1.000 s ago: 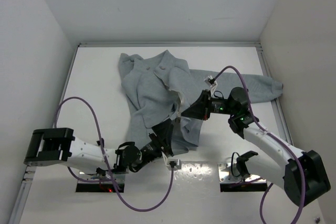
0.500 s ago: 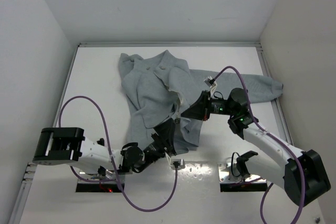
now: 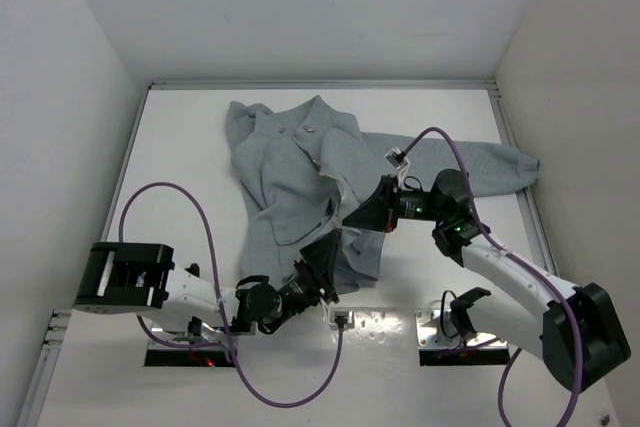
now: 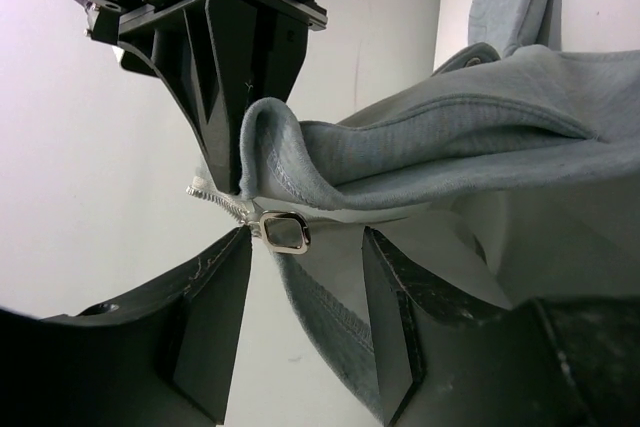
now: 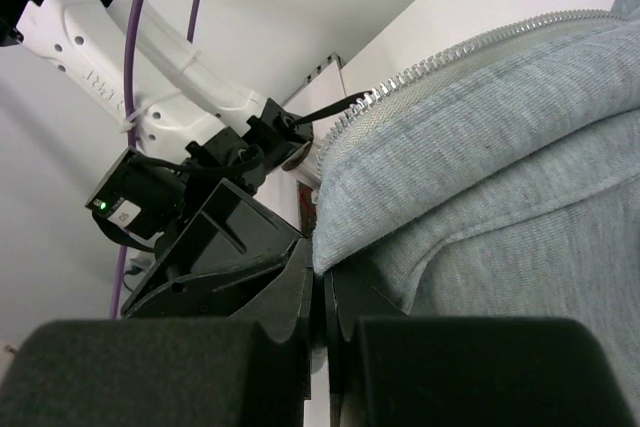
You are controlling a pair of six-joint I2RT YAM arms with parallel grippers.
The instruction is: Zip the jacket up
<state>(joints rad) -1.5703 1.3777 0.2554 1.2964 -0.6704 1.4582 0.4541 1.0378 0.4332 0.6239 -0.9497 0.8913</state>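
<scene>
Jacket [image 3: 285, 162] lies crumpled on white table [image 3: 180, 167], body from centre toward 12 o'clock, one sleeve trailing to 3 o'clock. Right gripper [image 3: 348, 217] pressed together, pinching the jacket's zipper edge, fabric lifted. Left gripper [image 3: 328, 247] sits at 7 o'clock of it, jaws spread, metal zipper pull [image 4: 285, 232] between them, unclamped.
</scene>
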